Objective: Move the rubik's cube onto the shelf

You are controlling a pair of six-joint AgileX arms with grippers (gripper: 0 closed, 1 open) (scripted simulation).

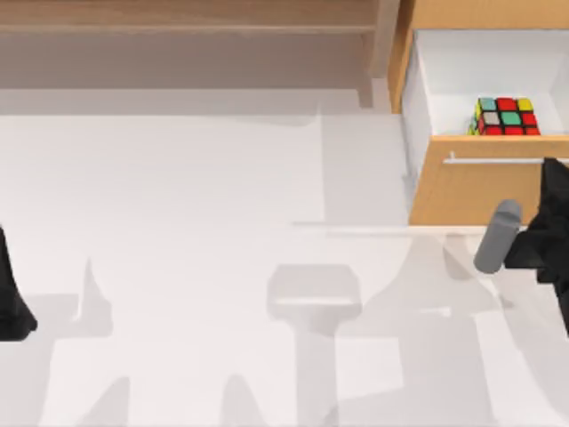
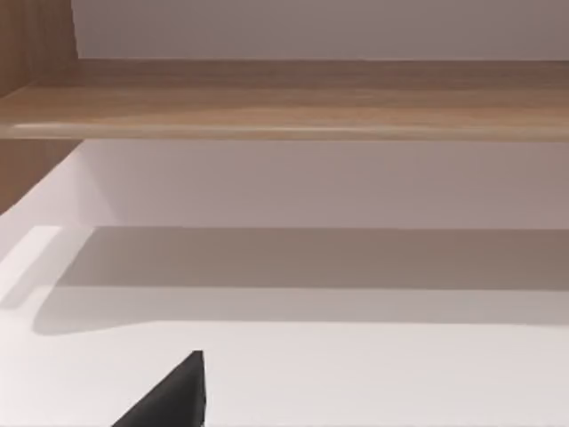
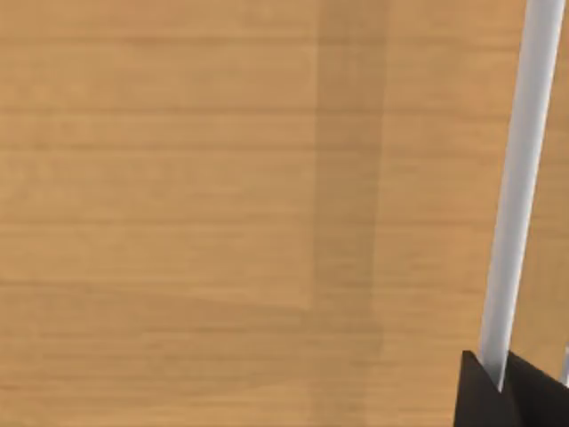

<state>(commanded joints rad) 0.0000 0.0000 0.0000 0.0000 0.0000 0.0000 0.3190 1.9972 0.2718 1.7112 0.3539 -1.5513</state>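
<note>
The right gripper [image 1: 553, 173] sits clamped on the drawer's metal handle [image 3: 520, 187] with the rubik's cube [image 1: 506, 116] just beyond it inside the open drawer [image 1: 471, 191], so pulling further could jolt the cube or slip off the thin bar.

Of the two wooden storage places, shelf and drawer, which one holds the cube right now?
The drawer at the table's right, pulled open with its white inside showing; the rubik's cube sits in it. The long shelf across the back carries no cube.
</note>
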